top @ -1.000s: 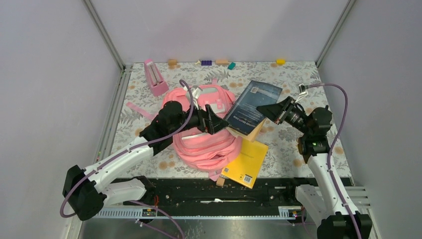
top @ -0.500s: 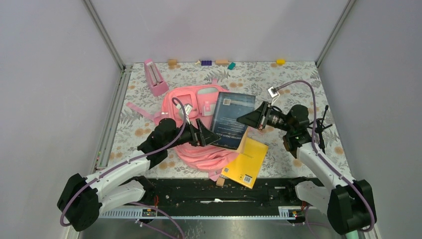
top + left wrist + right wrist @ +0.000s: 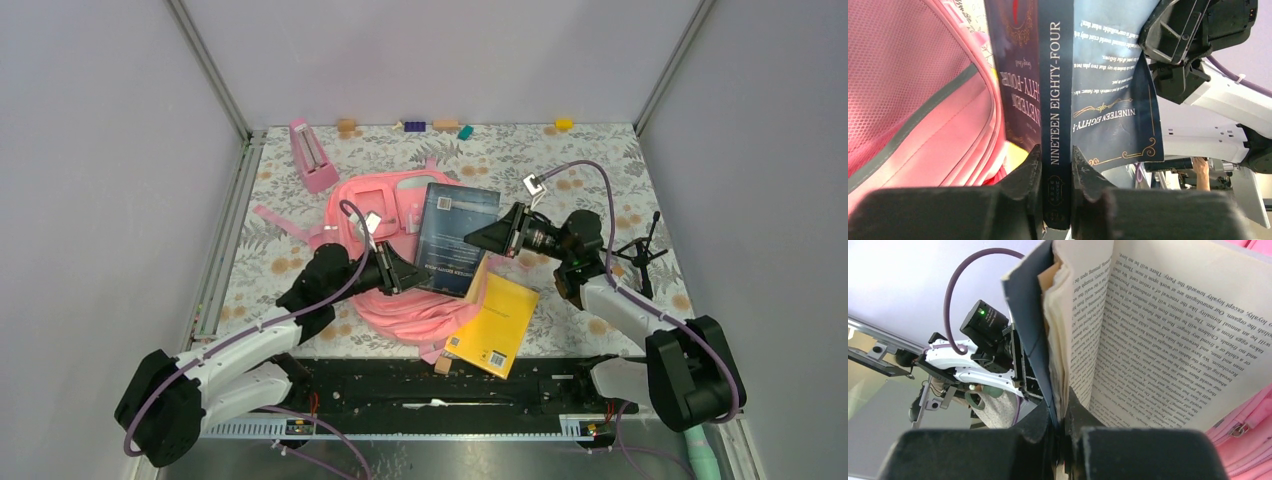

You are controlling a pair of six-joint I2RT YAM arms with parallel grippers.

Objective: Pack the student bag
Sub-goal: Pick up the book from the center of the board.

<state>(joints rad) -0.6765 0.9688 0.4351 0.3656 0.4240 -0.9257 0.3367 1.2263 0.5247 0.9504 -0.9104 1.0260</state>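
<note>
One student bag (image 3: 420, 305) lies on the flowered table (image 3: 600, 150), left of the table's middle and toward the near edge, with its pockets facing up and pink straps bunched at its near side. Over the bag's right half one dark blue book (image 3: 455, 240) is held. Its spine reads "Nineteen Eighty-Four". Both tools have hold of this book. The left tool (image 3: 1056, 162) is clamped across the head of the spine, and the right tool (image 3: 1062, 410) pinches the cover and a few leaves, so the book gapes open with print showing. A second book, yellow (image 3: 495, 325), lies flat just right of the bag's near end.

Beyond the bag's far left corner stands one pink metronome (image 3: 312, 155). Five small coloured blocks (image 3: 446, 124) are strung along the table's far edge, well apart from the bag.

The blue book and the left arm hide much of the bag, so I cannot see its opening. The yellow book's far corner is hidden under the blue one. Far right of the bag is one thin black stand (image 3: 640, 250), too small to make out.
</note>
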